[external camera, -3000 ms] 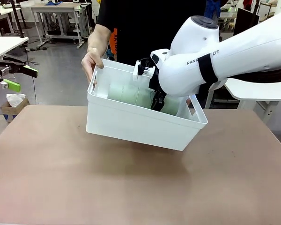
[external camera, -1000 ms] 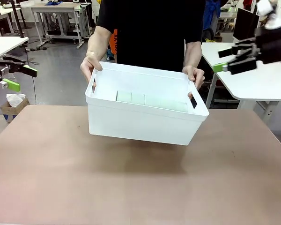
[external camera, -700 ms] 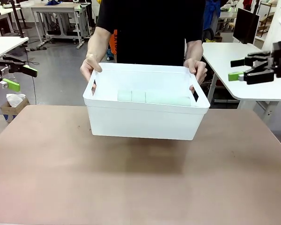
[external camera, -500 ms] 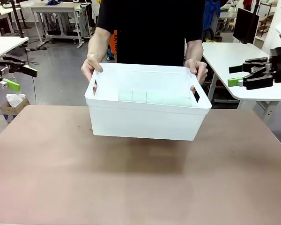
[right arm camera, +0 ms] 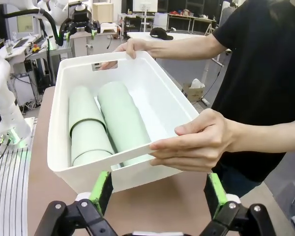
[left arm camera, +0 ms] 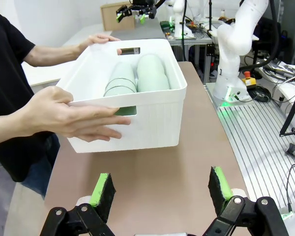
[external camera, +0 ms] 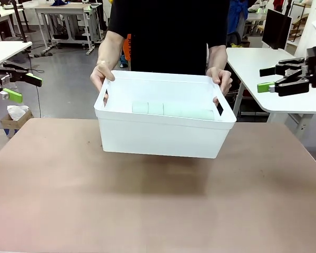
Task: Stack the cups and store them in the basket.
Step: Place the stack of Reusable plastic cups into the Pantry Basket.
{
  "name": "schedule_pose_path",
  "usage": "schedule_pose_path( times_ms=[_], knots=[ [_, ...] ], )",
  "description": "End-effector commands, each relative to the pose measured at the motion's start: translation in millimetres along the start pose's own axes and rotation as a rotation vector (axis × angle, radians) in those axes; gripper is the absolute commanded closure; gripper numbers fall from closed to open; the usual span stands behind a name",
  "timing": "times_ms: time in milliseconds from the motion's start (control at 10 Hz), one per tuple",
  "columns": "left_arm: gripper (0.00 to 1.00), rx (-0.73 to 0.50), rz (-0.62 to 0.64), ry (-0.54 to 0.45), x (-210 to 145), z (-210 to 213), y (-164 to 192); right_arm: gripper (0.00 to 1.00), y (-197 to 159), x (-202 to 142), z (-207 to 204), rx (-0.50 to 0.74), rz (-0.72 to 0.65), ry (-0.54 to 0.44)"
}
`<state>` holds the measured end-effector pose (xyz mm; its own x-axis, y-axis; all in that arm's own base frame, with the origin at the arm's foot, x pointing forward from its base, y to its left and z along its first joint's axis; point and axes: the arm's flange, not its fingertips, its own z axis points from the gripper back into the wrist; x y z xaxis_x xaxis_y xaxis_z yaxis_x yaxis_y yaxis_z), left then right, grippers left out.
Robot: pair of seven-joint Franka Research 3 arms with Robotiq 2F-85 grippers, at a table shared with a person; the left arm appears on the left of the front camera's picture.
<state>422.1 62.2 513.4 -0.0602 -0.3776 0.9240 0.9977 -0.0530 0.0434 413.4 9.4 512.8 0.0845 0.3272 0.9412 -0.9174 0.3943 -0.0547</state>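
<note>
The pale mint-green plastic tumblers [right arm camera: 105, 123] lie on their sides as two nested stacks, side by side on the floor of the large white rectangular plastic basket [right arm camera: 140, 150], so the stacking and storing looks done. That basket is off the brown table [external camera: 158, 211], held level above it by the person, one hand [external camera: 101, 71] at the slot handle on the robot's left and the other hand [external camera: 221, 79] at the handle on the robot's right. From the right gripper [right arm camera: 157, 192] the basket sits straight ahead and just beyond the green pads [right arm camera: 102, 189], its long side running away from the jaws; the jaws stand wide apart with nothing between them. The left gripper [left arm camera: 162, 191] faces the basket from the opposite end, likewise spread and bare, the nearer of the person's hands wrapped round the rim ahead of its fingers. In the front view the right gripper [external camera: 274, 79] hangs well out to the right of the basket, the left gripper [external camera: 16, 87] well out to the left. By my read the robot's part is finished; what remains is the person's, setting the basket down or carrying it off, and both arms need only keep back from it.
</note>
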Motion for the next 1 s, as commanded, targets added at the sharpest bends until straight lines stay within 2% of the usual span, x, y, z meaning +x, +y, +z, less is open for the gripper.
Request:
schedule_pose_path(
  times_ms=[0, 900],
  knots=[
    [0.0, -0.008, 0.007, -0.003, 2.7, -0.1, -1.8, 0.0, -0.5, 1.7, -1.6, -0.009, -0.009, -0.023],
    [0.0, -0.008, 0.007, -0.003, 2.7, -0.1, -1.8, 0.0, -0.5, 1.7, -1.6, -0.009, -0.009, -0.023]
  ],
)
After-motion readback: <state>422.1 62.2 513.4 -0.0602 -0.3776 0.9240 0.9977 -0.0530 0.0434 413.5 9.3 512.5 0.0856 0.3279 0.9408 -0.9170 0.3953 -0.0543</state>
